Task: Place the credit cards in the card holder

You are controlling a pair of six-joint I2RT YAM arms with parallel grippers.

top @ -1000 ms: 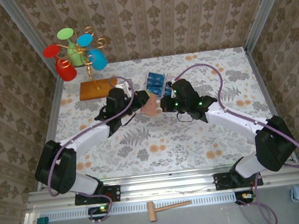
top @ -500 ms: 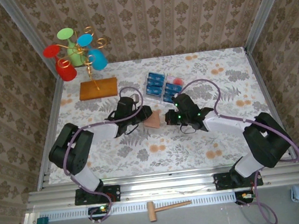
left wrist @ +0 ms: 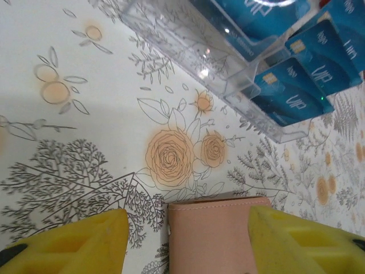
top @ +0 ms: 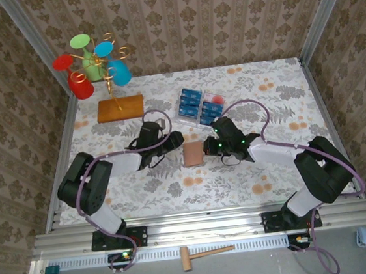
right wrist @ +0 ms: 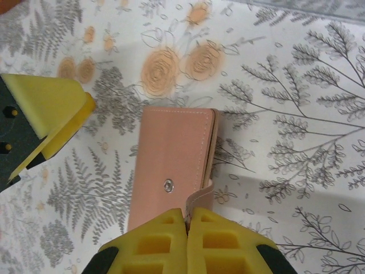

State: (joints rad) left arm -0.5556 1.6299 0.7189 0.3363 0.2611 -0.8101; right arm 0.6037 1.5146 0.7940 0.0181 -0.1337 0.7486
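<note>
On the floral-patterned worktop (top: pixel 142 187), the clear plastic tray (left wrist: pixel 188 51) holding the thin blue credit cards (left wrist: pixel 288 91) sits toward the far edge. The flat tan-brown leather-like card holder (right wrist: pixel 171 154) lies closed near the middle. The right gripper (right wrist: pixel 187 228) pinches its flap (a thin hold), and the left gripper (left wrist: pixel 185 237) stands spread beside it, not touching. The flap may slip free, or a pull may drag the unpinned card holder instead of opening it.

Tbl (top: pixel 277 101) w/ card holder (top: pixel 193 154), tray (top: pixel 214 98), slab (top: pixel 121 108)
</note>
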